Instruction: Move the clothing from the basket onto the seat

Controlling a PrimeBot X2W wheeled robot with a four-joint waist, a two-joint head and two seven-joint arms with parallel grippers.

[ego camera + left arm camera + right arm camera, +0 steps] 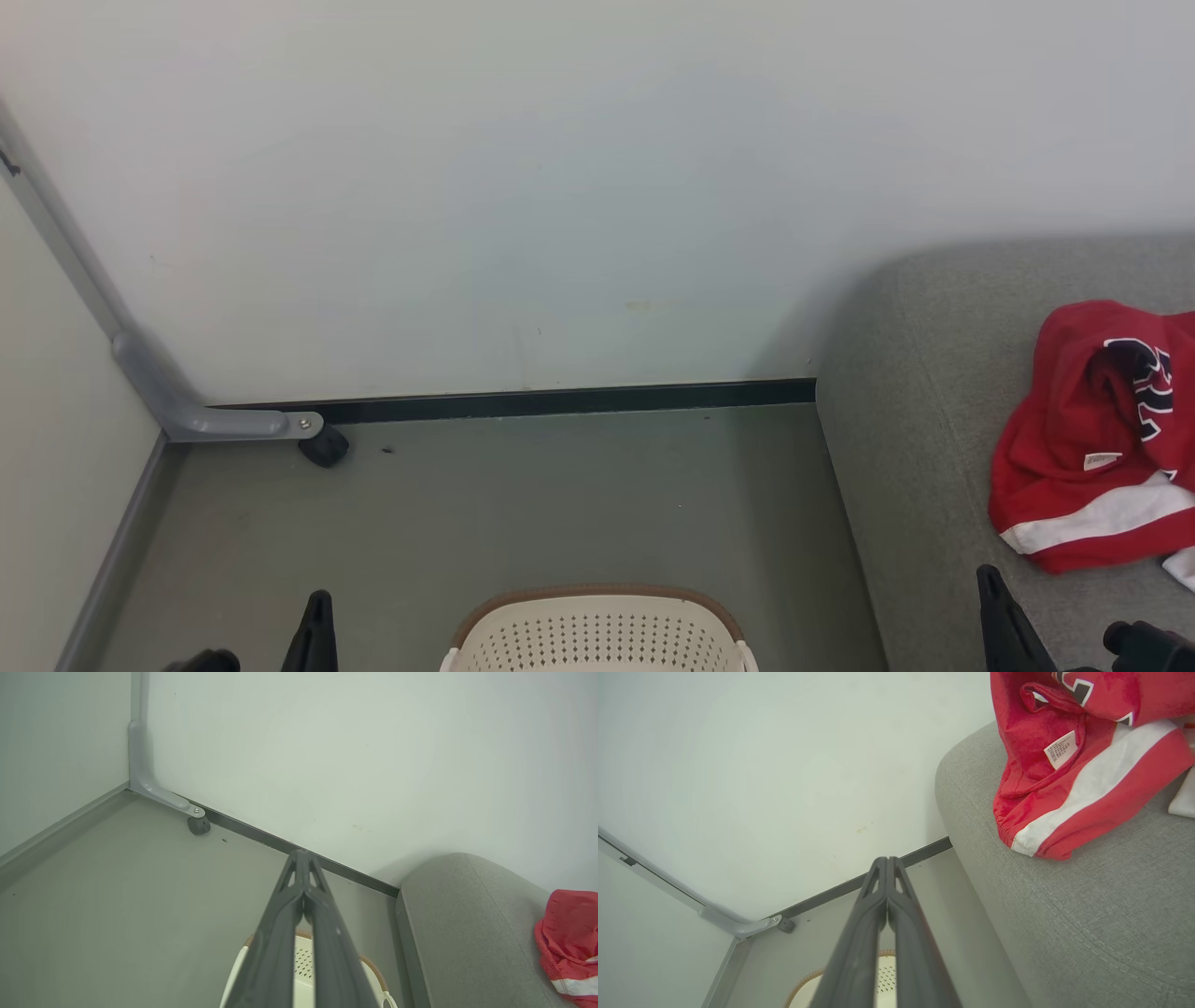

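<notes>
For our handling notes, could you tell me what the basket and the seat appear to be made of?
The basket looks like matte cream moulded plastic, given its punched holes. The seat looks like grey woven upholstery, showing weave and stitching.

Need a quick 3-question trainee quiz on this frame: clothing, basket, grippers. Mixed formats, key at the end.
1. True or false: the bright red fabric garment with a white band lies on the large grey woven-fabric sofa seat.
2. The cream-white perforated plastic basket with a brown rim stands on: A the grey floor; B the seat; C a wooden table.
3. Fill in: in the left wrist view, the two dark fingers of the left gripper are pressed ___, holding nothing.
Key: 1 true; 2 A; 3 together.
</notes>
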